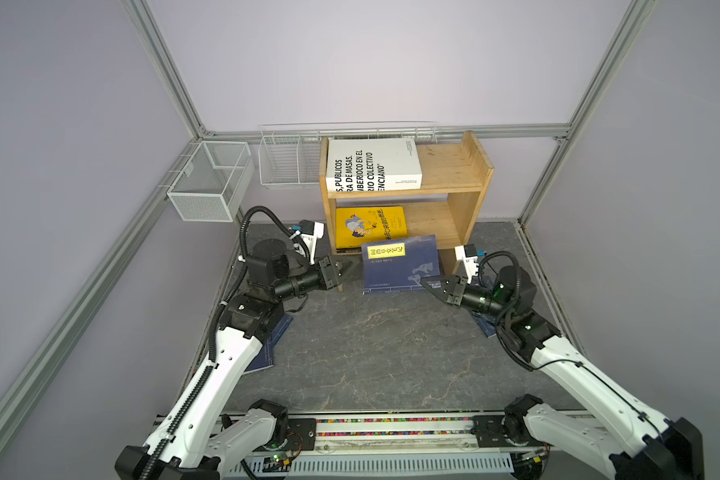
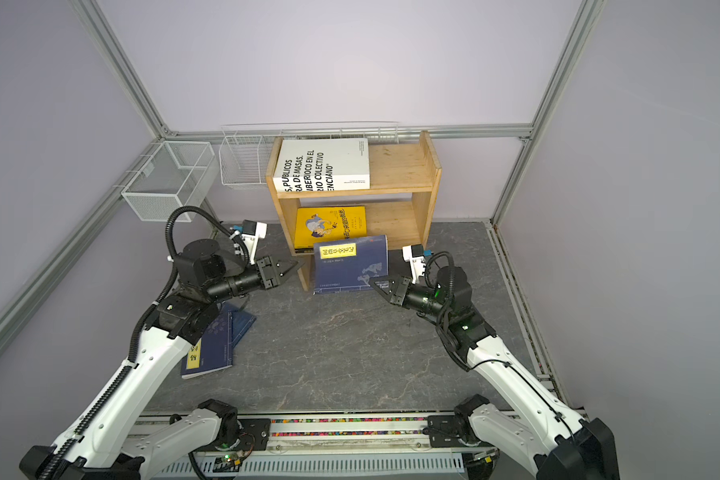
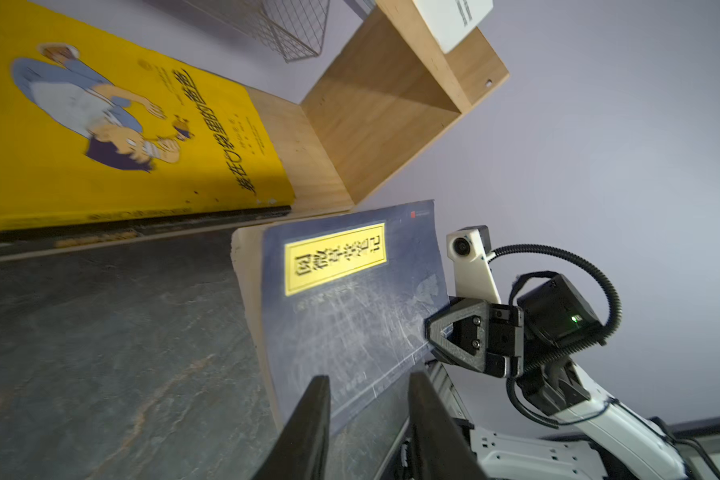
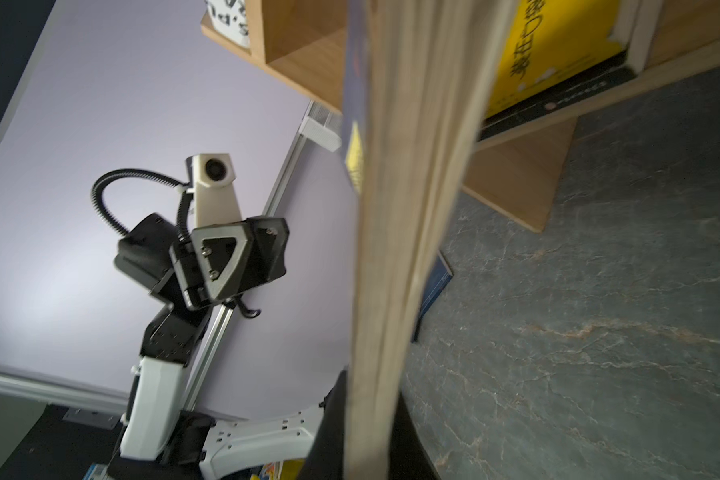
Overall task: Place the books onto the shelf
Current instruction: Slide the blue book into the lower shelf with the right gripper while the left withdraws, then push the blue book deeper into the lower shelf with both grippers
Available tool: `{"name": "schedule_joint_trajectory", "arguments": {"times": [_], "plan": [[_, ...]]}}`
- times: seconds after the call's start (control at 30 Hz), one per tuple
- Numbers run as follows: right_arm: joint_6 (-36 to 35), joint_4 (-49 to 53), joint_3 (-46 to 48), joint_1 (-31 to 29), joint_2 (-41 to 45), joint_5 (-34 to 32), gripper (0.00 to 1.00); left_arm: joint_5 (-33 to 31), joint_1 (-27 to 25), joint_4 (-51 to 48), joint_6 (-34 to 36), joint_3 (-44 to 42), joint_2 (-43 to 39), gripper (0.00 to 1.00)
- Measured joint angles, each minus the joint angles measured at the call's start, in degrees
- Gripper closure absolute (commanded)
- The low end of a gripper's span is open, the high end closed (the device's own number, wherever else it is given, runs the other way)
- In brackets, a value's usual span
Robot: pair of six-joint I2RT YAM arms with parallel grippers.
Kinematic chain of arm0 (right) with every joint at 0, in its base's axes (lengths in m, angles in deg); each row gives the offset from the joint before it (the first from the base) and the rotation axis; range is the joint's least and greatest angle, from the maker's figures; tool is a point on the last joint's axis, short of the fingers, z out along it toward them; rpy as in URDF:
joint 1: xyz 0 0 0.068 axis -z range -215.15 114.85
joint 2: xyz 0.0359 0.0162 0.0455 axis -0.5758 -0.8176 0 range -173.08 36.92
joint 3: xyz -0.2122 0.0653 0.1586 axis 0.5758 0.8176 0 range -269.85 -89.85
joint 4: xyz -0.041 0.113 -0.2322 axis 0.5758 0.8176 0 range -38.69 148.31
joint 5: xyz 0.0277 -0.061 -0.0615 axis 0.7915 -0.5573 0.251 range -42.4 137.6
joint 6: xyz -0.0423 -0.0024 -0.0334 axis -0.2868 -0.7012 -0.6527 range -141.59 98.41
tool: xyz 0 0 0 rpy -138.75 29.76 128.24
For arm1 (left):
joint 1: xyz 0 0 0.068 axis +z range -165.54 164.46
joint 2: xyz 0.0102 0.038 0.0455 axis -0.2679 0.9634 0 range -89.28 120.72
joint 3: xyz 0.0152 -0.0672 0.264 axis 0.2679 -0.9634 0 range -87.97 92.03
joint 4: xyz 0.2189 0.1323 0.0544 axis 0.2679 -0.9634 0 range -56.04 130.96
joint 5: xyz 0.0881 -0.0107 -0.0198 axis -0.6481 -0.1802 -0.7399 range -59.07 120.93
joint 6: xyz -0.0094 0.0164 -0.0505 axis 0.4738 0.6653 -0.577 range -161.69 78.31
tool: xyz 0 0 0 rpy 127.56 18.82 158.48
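Observation:
A thin navy book [image 1: 400,264] [image 2: 350,264] [image 3: 350,299] with a yellow label is held up in the air in front of the shelf [image 1: 449,166] [image 2: 395,166]. My right gripper [image 1: 427,284] [image 2: 375,284] [image 4: 371,399] is shut on its lower right corner. My left gripper [image 1: 348,269] [image 2: 295,266] [image 3: 368,382] is open just left of the book, with nothing between its fingers. The thick white book [image 1: 373,164] lies on the top tier. The yellow book [image 1: 368,226] [image 3: 100,137] lies on the lower tier, on top of a black book [image 3: 100,241].
More navy books [image 2: 211,345] lie on the floor under my left arm, and another [image 1: 485,324] lies under my right arm. Two white wire baskets [image 1: 208,183] [image 1: 287,162] hang on the back left walls. Aluminium frame rails border the dark stone floor [image 1: 371,353].

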State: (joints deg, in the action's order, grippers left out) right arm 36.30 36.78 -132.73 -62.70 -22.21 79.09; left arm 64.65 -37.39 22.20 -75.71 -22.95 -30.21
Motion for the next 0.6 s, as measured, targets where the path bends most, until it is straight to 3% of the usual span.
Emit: {"name": "schedule_joint_trajectory", "arguments": {"times": [0.3,0.53,0.6], "plan": [[1.01,-6.93,-9.6,-1.42,-14.01,-4.04,0.94,-17.05,0.5,-4.68,5.29,4.11,-0.26,0.55],[4.17,-14.84,-15.76,-1.33,-21.07,-3.06,0.94,-21.86,1.81,-7.37,6.75,2.82,-4.66,0.48],[4.2,-14.88,-18.34,-1.33,-23.41,-2.89,0.93,-22.56,1.97,-7.56,7.3,2.58,-5.81,0.39]]}}
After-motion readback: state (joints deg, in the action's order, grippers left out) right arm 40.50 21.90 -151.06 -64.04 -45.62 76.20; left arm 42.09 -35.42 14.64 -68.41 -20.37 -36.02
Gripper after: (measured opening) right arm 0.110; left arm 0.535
